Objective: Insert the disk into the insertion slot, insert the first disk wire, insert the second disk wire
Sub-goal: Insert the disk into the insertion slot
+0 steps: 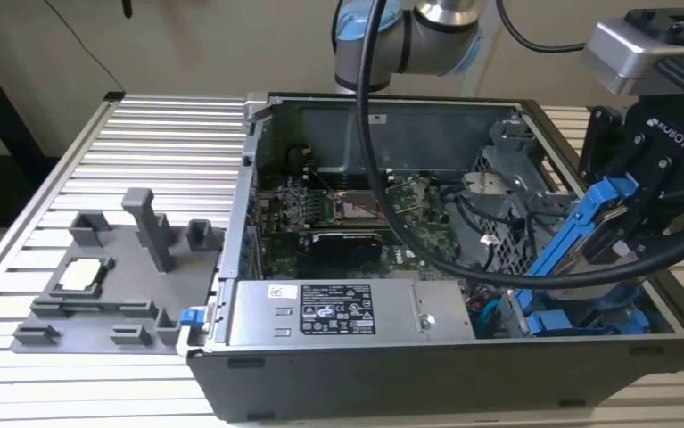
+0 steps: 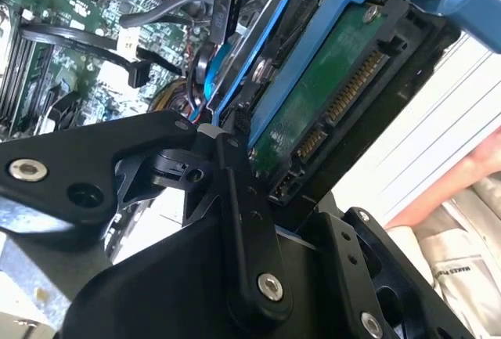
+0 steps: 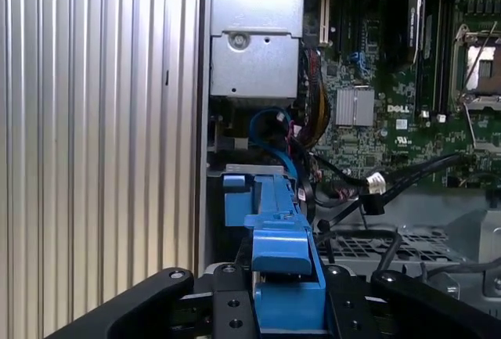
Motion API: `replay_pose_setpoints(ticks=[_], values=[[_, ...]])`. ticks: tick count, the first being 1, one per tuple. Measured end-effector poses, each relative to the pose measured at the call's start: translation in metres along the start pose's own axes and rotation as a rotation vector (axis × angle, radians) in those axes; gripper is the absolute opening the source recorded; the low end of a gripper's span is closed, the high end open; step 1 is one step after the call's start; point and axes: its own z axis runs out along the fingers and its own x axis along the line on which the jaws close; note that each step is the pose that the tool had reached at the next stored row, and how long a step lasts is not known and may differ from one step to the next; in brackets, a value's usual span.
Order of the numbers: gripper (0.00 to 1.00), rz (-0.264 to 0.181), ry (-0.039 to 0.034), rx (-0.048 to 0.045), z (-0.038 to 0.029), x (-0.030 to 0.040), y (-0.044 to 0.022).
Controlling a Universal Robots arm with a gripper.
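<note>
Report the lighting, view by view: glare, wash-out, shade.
Exterior view: even light on the ribbed table, the computer case shaded inside. First wrist view: bright streaks of glare along the table's ribs, the gripper dark. Second wrist view: the table behind the disk washes out to white.

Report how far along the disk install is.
Done: the disk is picked up. In hand: the gripper clamps its blue carrier between the fingers, holding it tilted over the insertion slot. Left: the disk is not yet seated, and a black cable connector lies unplugged in the case.
</note>
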Motion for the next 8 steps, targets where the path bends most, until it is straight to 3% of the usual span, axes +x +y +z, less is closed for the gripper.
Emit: replay_pose_setpoints(ticks=[8], values=[[0.33, -0.001, 0.0002, -0.0002, 0.0136, -0.0008, -0.0026]])
